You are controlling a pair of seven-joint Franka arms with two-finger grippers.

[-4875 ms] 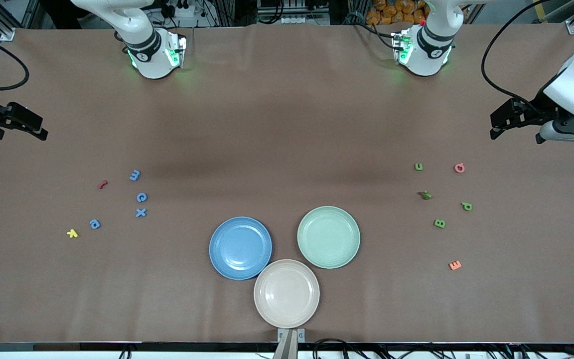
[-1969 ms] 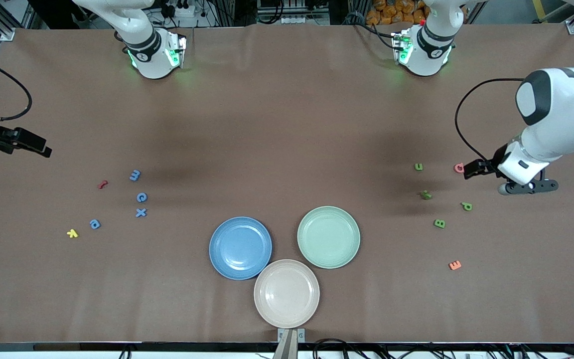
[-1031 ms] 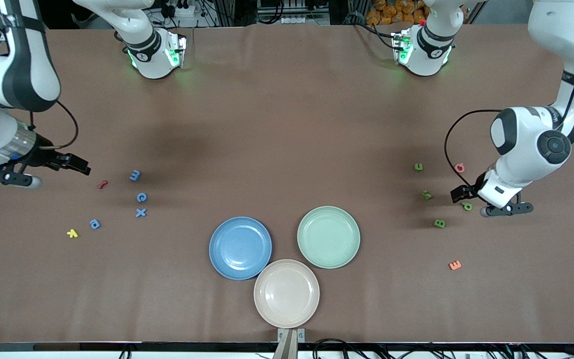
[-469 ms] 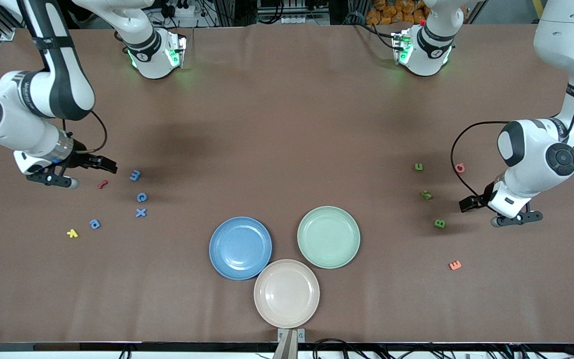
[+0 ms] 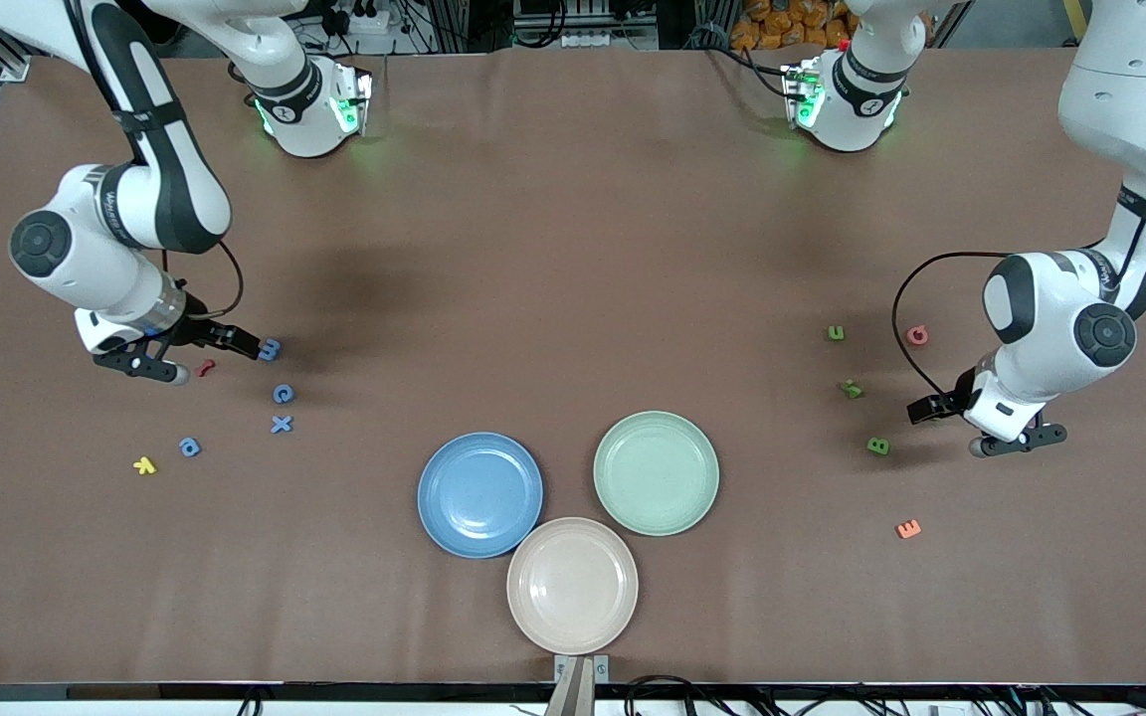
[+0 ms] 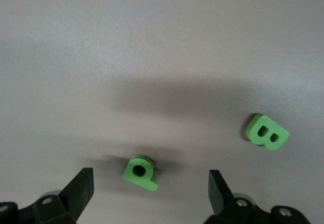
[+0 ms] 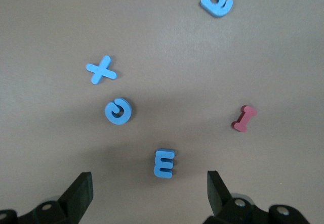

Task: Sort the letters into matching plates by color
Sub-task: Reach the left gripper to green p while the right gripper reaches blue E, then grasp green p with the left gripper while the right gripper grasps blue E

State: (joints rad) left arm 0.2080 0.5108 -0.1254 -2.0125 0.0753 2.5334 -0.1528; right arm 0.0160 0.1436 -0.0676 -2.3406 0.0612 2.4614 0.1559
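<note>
Brown paper-covered table (image 5: pixel 573 249), both arm bases along one edge.

Small chunky green foam letter with a round hole (image 6: pixel 140 172) lies flat directly below the left gripper (image 6: pixel 150 196), centred between its black fingers (image 6: pixel 81 188); hidden under that gripper in the front view. Jaws spread fully wide, nothing held, no contact yet.

Small blue foam letter m (image 7: pixel 164 163) sits likewise under the right gripper (image 7: pixel 148 191), between its spread fingers, slightly ahead of the tips. Also wide open and empty.

Just changed: both arms swung in from the table ends within the last few seconds and dropped low over their letter clusters. No letter moved meanwhile. Reads as the approach still under way, with a short descent and a close next on each side; sorting itself not begun.

Near the left gripper: green letter B (image 6: pixel 267 131) just beside the target, probably clear of the finger path. Further out, a green u (image 5: pixel 836 333), a darker green letter (image 5: pixel 851 389), a pink letter (image 5: pixel 917 335) and an orange E (image 5: pixel 908 529).

Near the right gripper: blue c (image 7: pixel 118 110), blue x (image 7: pixel 101 70), blue a (image 7: pixel 216 2), and a small red letter (image 7: pixel 244 119) close to one finger's side. Yellow letter (image 5: pixel 143 464) well apart.

Round blue plate (image 5: pixel 479 495), mint green plate (image 5: pixel 656 473) and beige-pink plate (image 5: pixel 572 586) clustered mid-table, all empty, well away from both grippers, with some letters lying in between.
</note>
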